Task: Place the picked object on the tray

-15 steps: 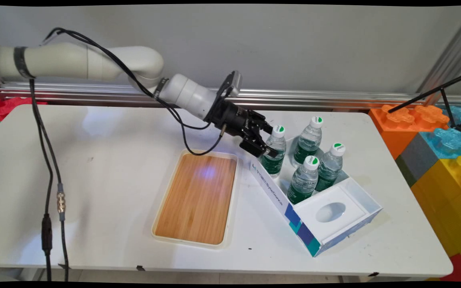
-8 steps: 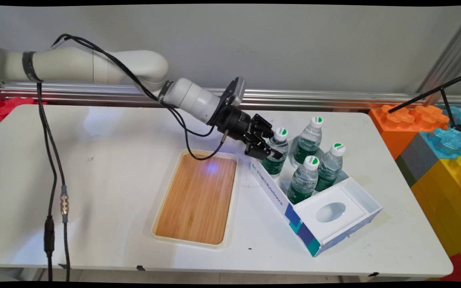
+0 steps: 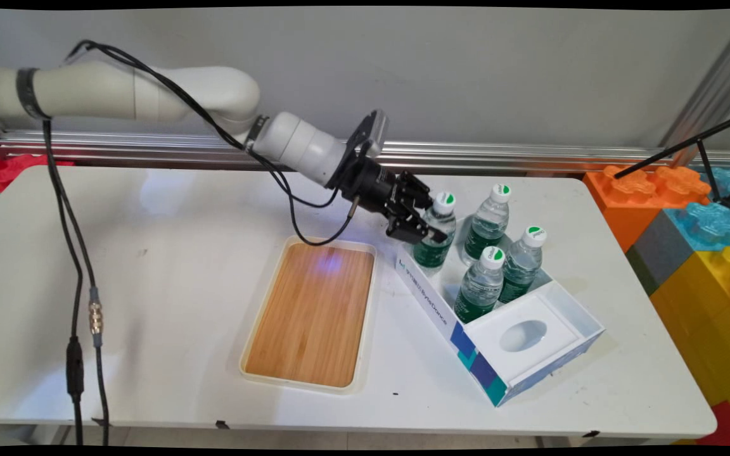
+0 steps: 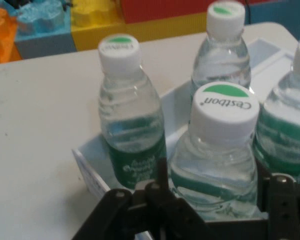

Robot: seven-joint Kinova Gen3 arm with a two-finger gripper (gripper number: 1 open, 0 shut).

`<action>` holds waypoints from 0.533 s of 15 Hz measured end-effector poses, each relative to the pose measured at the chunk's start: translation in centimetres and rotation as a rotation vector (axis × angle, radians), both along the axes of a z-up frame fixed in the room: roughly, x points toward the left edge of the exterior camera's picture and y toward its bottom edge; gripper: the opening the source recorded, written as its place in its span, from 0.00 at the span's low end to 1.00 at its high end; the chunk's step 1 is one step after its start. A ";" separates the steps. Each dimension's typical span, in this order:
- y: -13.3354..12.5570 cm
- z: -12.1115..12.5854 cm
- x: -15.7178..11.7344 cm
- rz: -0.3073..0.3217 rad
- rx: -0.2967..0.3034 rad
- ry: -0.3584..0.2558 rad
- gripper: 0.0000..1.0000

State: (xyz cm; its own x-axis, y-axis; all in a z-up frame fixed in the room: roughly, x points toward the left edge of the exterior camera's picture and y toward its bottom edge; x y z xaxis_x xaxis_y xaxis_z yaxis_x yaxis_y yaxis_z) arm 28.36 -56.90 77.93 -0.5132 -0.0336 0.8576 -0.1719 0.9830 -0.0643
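Several small water bottles with green labels and white caps stand in the open white box [image 3: 428, 303]. My gripper [image 3: 426, 229] is shut on the leftmost bottle [image 3: 436, 244], gripping its body below the cap, and the bottle sits a little higher than its neighbours. In the hand view this bottle [image 4: 216, 165] fills the space between my fingers [image 4: 162, 176], with its cap [image 4: 223, 107] facing the camera. Another bottle [image 4: 130, 135] stands just behind it to the left, and two more [image 4: 222, 60] stand behind and to the right.
A wooden tray [image 3: 314, 310] with a cream rim lies on the white table left of the box. The box's near end holds a white insert with an oval hole [image 3: 523, 335]. Large coloured blocks [image 3: 688, 215] stand past the table's right edge.
The gripper and the bottle it holds have risen slightly and pulled a little back toward the upper left. The other bottles have not moved.
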 end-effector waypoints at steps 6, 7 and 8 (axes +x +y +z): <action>1.2 6.4 0.9 0.085 0.060 0.058 0.00; 1.5 7.4 1.2 0.096 0.072 0.064 0.00; 2.1 8.8 1.8 0.107 0.087 0.067 0.00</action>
